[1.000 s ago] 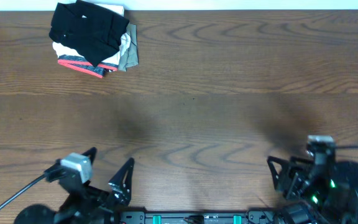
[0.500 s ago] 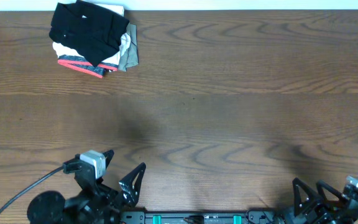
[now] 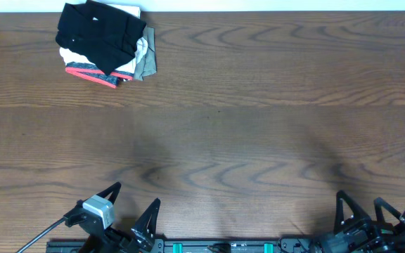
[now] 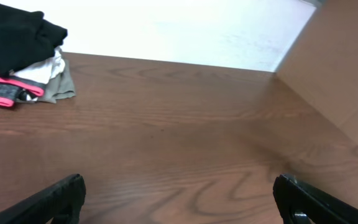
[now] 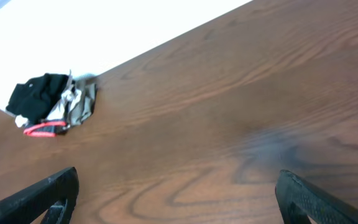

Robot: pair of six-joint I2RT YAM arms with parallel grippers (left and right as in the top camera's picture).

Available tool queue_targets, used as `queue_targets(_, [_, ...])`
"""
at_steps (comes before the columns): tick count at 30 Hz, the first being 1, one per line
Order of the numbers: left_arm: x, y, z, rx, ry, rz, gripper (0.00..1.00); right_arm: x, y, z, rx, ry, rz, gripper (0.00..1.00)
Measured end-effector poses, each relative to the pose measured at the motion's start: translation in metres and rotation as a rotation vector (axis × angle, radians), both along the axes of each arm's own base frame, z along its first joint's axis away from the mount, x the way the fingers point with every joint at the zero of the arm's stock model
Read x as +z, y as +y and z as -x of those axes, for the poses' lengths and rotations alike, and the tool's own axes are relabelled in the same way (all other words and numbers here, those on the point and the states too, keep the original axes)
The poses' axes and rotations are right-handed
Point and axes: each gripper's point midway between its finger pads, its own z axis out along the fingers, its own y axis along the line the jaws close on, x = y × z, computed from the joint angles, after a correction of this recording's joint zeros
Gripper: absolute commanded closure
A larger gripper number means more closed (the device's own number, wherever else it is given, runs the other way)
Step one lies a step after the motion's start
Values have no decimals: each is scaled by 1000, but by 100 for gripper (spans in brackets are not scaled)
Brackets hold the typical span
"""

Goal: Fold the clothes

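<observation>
I judge folding done: black shirt tops the garment pile, far ahead of my wide, empty left end effector and right end effector.

The wooden table carries a garment pile at its far-left corner.

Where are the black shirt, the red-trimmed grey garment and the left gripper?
black shirt [image 3: 97, 31], overhead view, middle of its top surface.
red-trimmed grey garment [image 3: 90, 73], overhead view, on its red-trimmed near edge.
left gripper [image 3: 136, 193], overhead view, midway between its open fingertips.
</observation>
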Motion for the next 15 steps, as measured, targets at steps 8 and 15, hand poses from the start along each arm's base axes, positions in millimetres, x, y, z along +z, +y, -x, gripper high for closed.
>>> queue_targets(8, [0, 2, -1, 16, 0, -4, 2, 3, -4, -2, -24, -14, 6, 1])
queue_targets(15, [0, 3, -1, 17, 0, -4, 2, 3, -5, -2, -28, -14, 8, 1])
